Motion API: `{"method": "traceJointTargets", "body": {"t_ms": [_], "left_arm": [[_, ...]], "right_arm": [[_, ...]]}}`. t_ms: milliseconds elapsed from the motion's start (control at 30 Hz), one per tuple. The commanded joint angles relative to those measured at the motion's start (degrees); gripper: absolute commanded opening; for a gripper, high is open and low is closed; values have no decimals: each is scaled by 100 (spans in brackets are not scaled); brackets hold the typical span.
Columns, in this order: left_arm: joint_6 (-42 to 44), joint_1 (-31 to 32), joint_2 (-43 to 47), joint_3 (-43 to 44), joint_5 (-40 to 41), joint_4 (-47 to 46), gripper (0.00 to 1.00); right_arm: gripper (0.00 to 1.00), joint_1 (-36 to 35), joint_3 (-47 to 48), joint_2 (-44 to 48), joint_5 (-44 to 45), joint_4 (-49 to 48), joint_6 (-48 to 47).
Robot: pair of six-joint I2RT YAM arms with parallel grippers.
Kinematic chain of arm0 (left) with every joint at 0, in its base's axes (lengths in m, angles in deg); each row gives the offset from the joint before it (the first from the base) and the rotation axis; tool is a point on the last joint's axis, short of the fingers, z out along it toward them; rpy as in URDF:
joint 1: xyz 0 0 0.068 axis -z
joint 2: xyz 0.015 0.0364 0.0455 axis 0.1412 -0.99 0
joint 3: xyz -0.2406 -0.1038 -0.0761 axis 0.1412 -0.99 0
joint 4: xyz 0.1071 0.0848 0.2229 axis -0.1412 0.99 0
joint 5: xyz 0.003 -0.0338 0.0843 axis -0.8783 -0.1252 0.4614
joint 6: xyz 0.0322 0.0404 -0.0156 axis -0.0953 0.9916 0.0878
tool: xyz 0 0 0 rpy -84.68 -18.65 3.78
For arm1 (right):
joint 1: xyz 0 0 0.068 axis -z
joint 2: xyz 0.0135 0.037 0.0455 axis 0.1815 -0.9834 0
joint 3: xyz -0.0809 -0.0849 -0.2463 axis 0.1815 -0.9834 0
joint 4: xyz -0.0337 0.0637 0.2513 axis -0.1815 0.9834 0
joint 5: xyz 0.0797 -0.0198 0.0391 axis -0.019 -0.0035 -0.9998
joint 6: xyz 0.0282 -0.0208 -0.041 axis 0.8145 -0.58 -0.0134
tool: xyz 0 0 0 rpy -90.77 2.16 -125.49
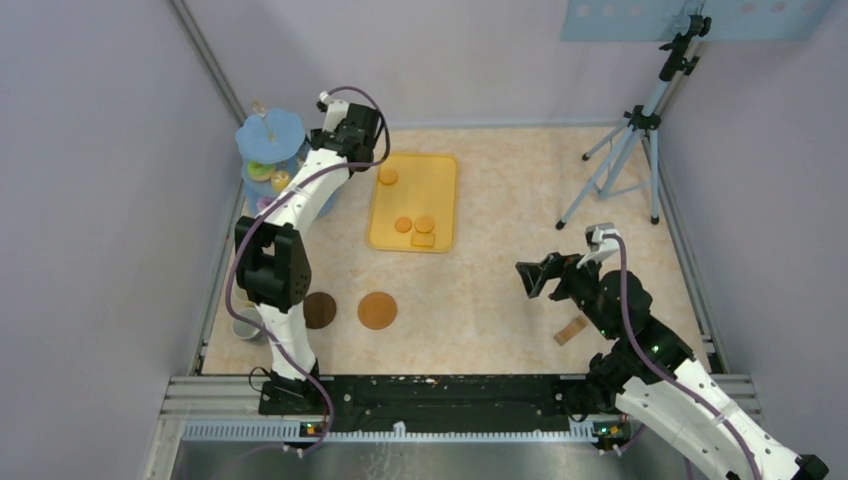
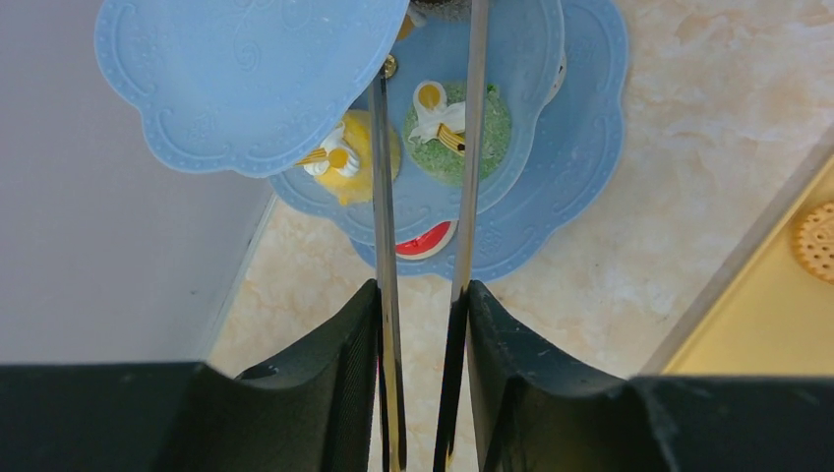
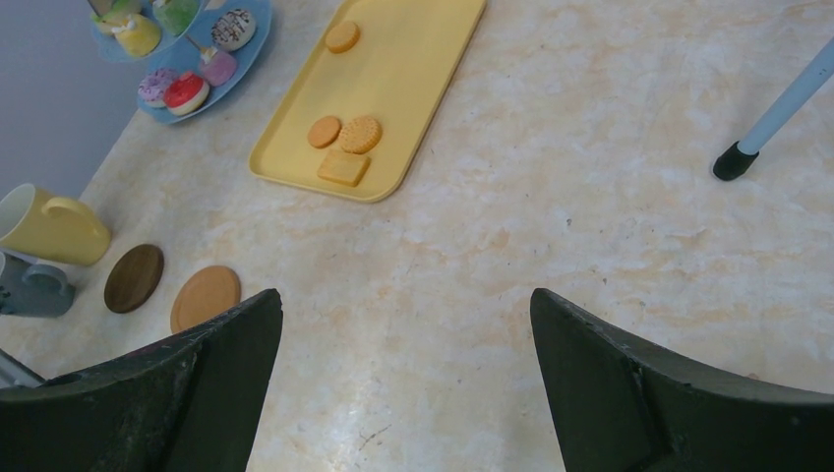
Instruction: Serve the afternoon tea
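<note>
Resting on tiers: yellow cake [image 2: 344,182] and green cake [image 2: 492,123] on the blue tiered stand [image 2: 590,147], top centre of the left wrist view; red doughnut [image 2: 425,239] one tier lower.
Biscuits: orange biscuits [image 3: 360,133] on the yellow tray [image 3: 413,69], upper middle of the right wrist view.
Mugs: yellow mug [image 3: 54,228] and grey mug [image 3: 34,290] at the left edge, beside the dark coaster [image 3: 134,278] and light coaster [image 3: 206,298] on the counter [image 3: 590,197].
Left end effector [image 2: 423,295]: clamped on the metal tongs [image 2: 384,197], blades running up across the cakes.
Right end effector [image 3: 403,305]: spread wide, holding nothing.

Blue stand [image 2: 246,88], yellow tray [image 3: 413,69], orange biscuits [image 3: 361,133], yellow mug [image 3: 54,228], grey mug [image 3: 29,290], dark brown coaster [image 3: 134,278], tan coaster [image 3: 205,298], silver tongs [image 2: 385,246], beige marbled bench [image 3: 590,197].
</note>
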Motion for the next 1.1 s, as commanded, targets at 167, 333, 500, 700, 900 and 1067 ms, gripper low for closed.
{"method": "traceJointTargets", "body": {"t_ms": [167, 333, 500, 700, 900, 1067], "left_arm": [[57, 24, 535, -26, -31, -304, 49], [170, 73, 702, -27, -27, -349, 52], [290, 182, 811, -71, -134, -499, 52], [668, 403, 871, -174, -353, -902, 51], [781, 470, 920, -232, -300, -930, 38], [951, 626, 1046, -218, 199, -873, 36]], "right_arm": [[95, 40, -22, -80, -78, -265, 42], [95, 36, -33, -117, -115, -305, 69], [95, 40, -25, -138, -151, -314, 81], [95, 35, 25, -141, -161, -250, 77], [95, 40, 30, -125, -127, -201, 88], [95, 40, 9, -160, -162, -262, 97]]}}
